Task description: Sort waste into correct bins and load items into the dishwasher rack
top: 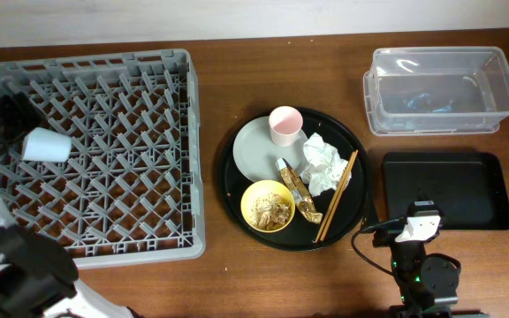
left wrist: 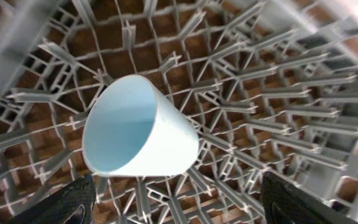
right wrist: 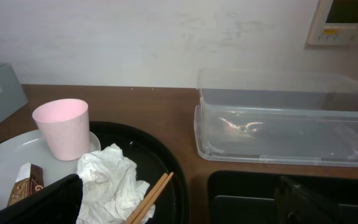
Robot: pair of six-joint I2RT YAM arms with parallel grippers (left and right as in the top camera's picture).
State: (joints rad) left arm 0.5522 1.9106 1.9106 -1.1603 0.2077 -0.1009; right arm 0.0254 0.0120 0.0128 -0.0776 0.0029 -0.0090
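Observation:
The light blue cup [top: 45,146] lies on its side among the pegs at the left of the grey dishwasher rack [top: 104,238]. In the left wrist view the cup [left wrist: 138,134] lies just ahead of my open, empty left gripper [left wrist: 179,202], which hovers over the rack's left edge [top: 9,119]. The pink cup [top: 284,124], grey-white plate [top: 256,150], white tissue [top: 324,162], chopsticks [top: 336,196], gold-brown wrapper [top: 300,193] and yellow bowl [top: 267,207] holding food scraps sit on the round black tray. My right gripper [top: 420,223] is open and empty [right wrist: 179,199].
The round black tray [top: 356,150] is at the table's centre. The clear tub [top: 437,88] stands at the back right, and the shallow black tray [top: 444,190] lies in front of it. A wall is behind the table.

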